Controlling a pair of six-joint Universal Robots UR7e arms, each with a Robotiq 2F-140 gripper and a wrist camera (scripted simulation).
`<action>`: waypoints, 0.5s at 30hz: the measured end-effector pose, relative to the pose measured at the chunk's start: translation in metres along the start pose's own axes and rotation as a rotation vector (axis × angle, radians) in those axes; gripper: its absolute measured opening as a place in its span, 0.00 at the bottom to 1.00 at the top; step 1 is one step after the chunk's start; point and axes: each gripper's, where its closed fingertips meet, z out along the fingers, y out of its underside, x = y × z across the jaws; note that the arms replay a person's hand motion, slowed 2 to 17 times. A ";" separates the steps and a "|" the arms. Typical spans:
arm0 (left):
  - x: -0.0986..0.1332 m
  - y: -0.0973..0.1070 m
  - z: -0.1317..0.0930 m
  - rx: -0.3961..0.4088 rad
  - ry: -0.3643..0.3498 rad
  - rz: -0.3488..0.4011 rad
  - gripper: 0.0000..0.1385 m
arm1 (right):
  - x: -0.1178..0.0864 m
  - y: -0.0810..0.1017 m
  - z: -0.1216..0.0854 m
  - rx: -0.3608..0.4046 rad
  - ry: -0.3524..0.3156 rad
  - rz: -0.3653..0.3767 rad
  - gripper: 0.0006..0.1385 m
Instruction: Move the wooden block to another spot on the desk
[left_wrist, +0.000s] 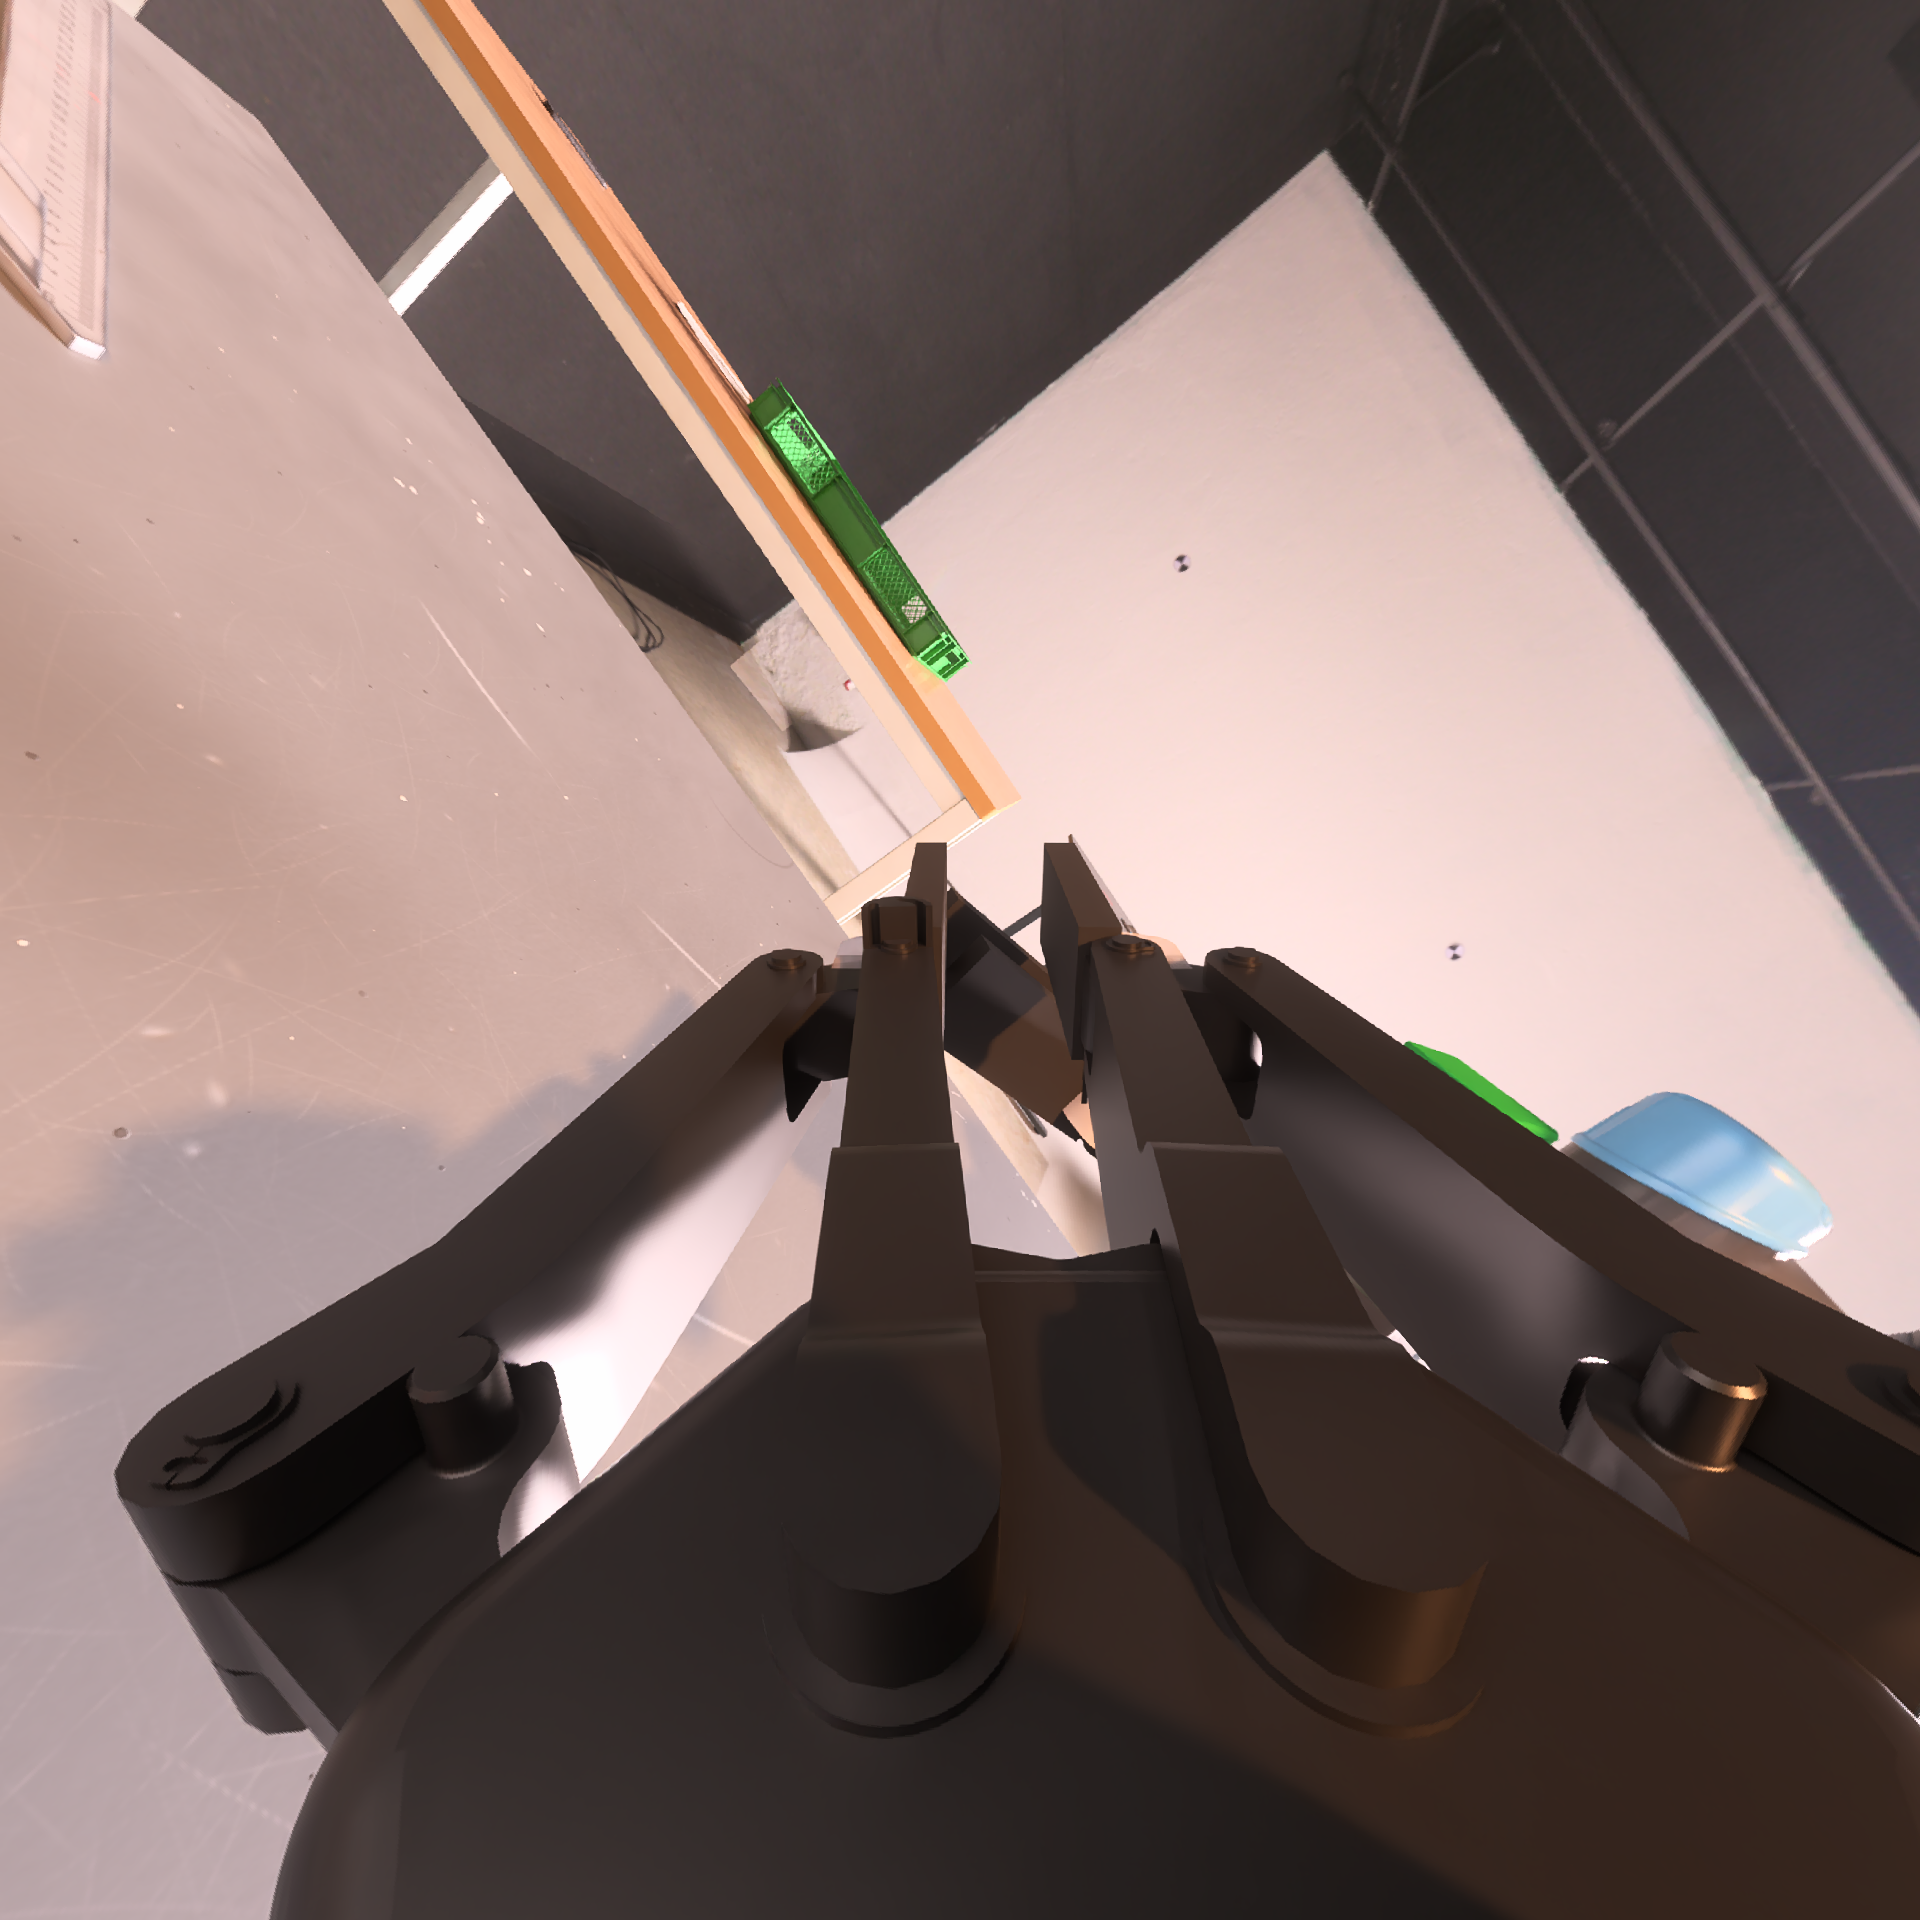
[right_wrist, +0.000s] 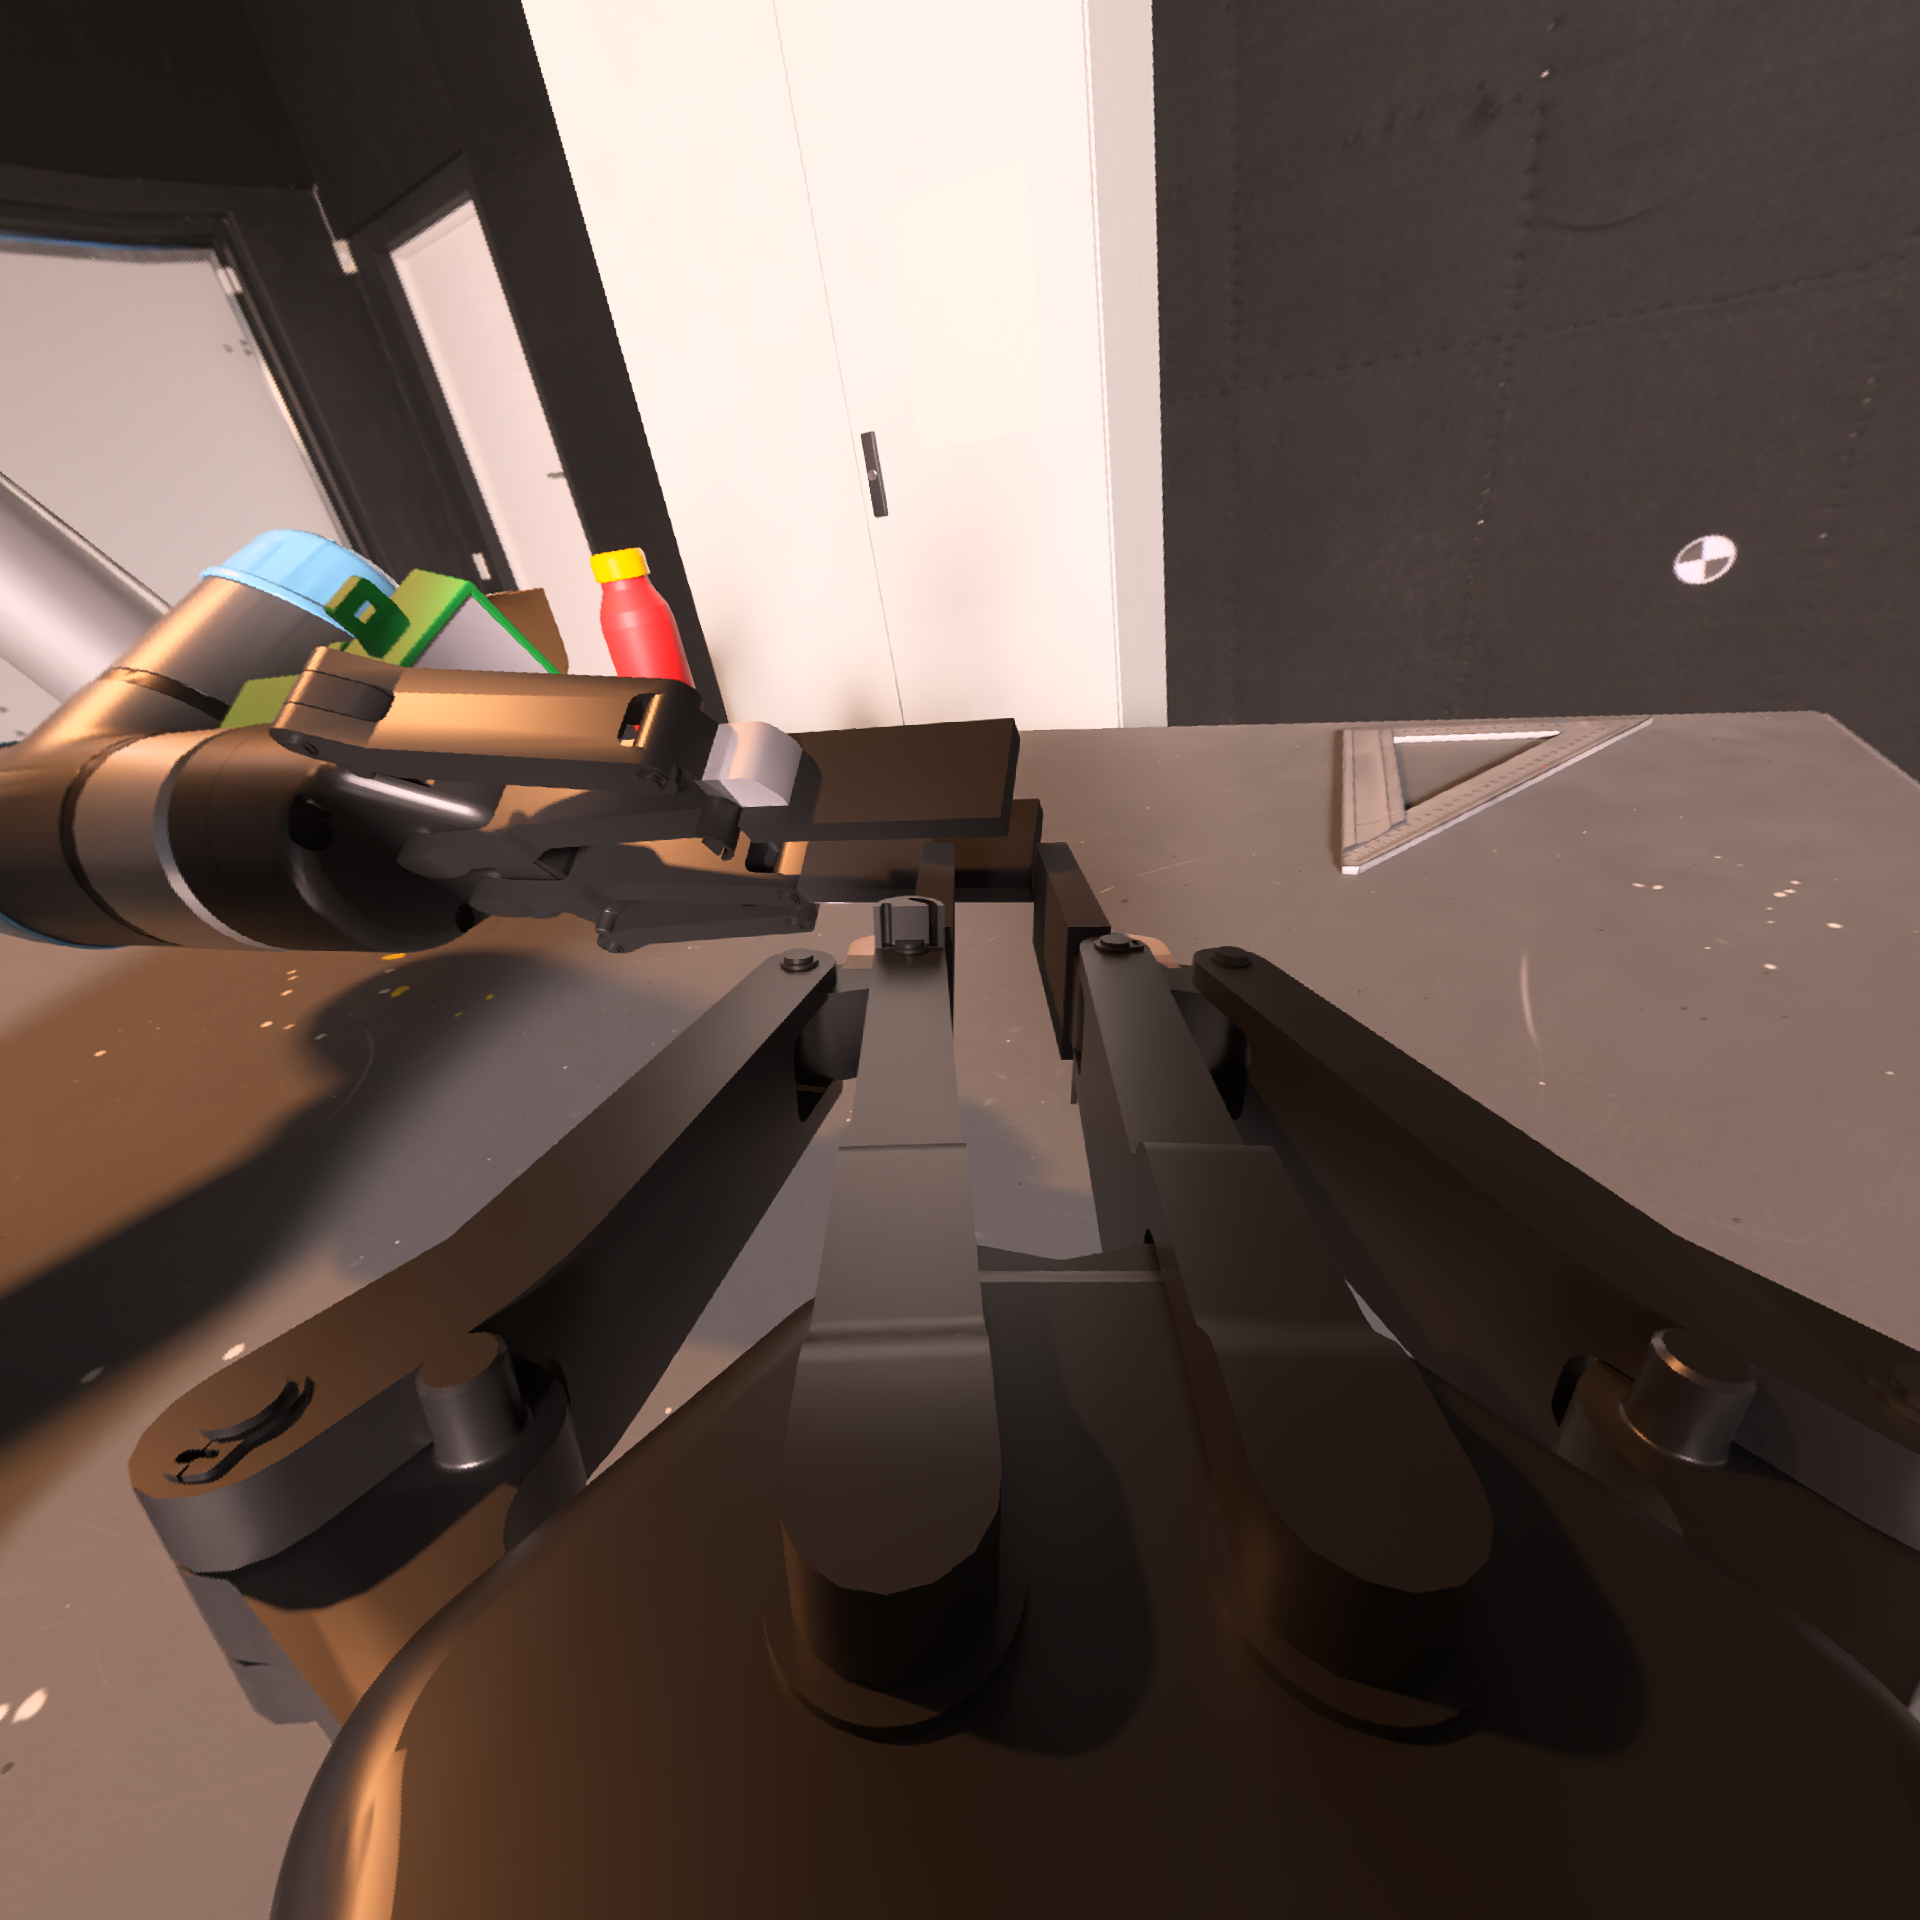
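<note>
The brown bar a little above the grey desk (right_wrist: 1507, 1039) is a finger pad of my left gripper. My right gripper (right_wrist: 995, 873) holds nothing, with a gap between its fingertips. My left gripper reaches in from the left in the right wrist view, its flat fingers (right_wrist: 904, 774) one above the other with no block between them. In the left wrist view my left gripper (left_wrist: 992, 868) is narrowly closed with no block between its pads, and the right gripper's dark fingertips show beyond the gap.
A metal set square (right_wrist: 1455, 790) lies on the desk's far right, and also shows in the left wrist view (left_wrist: 62, 208). A red bottle (right_wrist: 636, 623) and a green box (right_wrist: 447, 623) stand behind the left arm. A green crate (left_wrist: 852, 520) sits on a wooden shelf.
</note>
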 end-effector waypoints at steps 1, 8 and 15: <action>0.000 0.000 0.000 0.000 -0.004 0.008 0.18 | 0.001 0.000 -0.001 0.000 0.005 -0.005 0.13; 0.001 0.002 -0.001 0.008 -0.006 0.010 0.18 | 0.003 0.000 -0.004 0.001 0.021 -0.058 0.07; -0.001 0.002 -0.002 -0.001 0.013 -0.029 0.18 | 0.003 0.001 -0.005 -0.017 0.026 -0.076 0.05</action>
